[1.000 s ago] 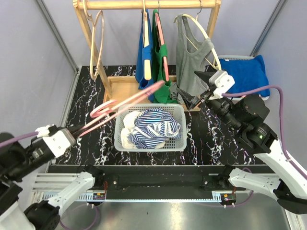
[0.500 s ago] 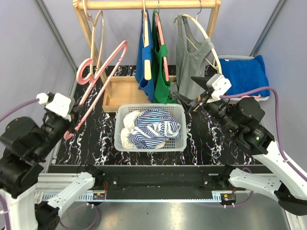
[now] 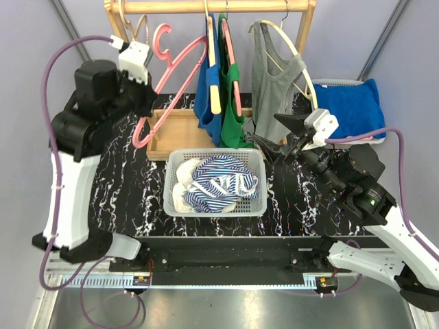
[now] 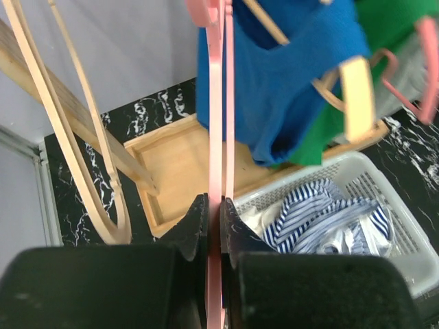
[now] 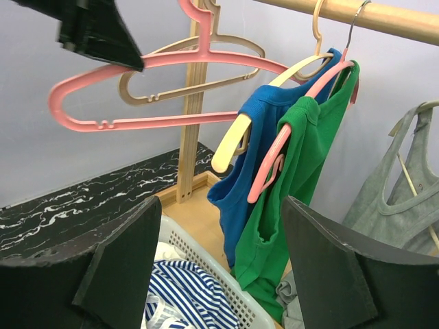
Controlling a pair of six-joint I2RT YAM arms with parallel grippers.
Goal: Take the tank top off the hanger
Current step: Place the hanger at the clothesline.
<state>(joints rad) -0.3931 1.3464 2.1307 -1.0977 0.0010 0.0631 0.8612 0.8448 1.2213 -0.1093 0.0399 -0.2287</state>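
Tank top (image 3: 271, 89), grey, limp; left jaws tight on pink hanger (image 4: 215, 123), right jaws apart.

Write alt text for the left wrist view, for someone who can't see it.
The left gripper is shut on a bare pink hanger running up the frame. Beyond it a blue tank top hangs; lower right sits a white basket of striped clothing.

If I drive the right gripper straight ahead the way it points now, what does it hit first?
Probably the green tank top on its pink hanger, dead ahead of the open right gripper; the blue tank top hangs just left. Depth is unclear.
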